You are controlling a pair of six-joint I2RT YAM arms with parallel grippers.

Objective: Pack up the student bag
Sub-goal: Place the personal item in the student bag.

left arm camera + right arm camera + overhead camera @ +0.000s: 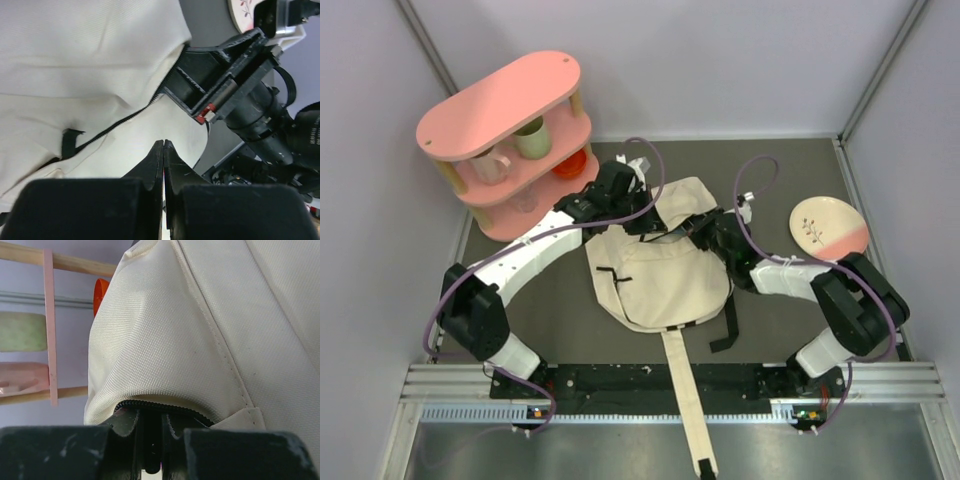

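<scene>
Well, the student bag lies slumped flat in the middle of the table, between my two arms, with one long strap trailing off the near edge. My left fingers are pressed tight together just above the cloth near the zipper, and I see nothing caught between them. My right fingers look clenched on the bag's zippered edge, the canvas bulging up over them.

I judge this bag to be light but thoroughly limp: woven canvas that folds and sags wherever it is not held, so the mouth will likely fall closed if I let go. The cloth is not slippery, so a pinch should hold. The stitched seam beside the zipper is the firmest spot, and I would grip there with each hand on opposite lips to spread the opening.
</scene>
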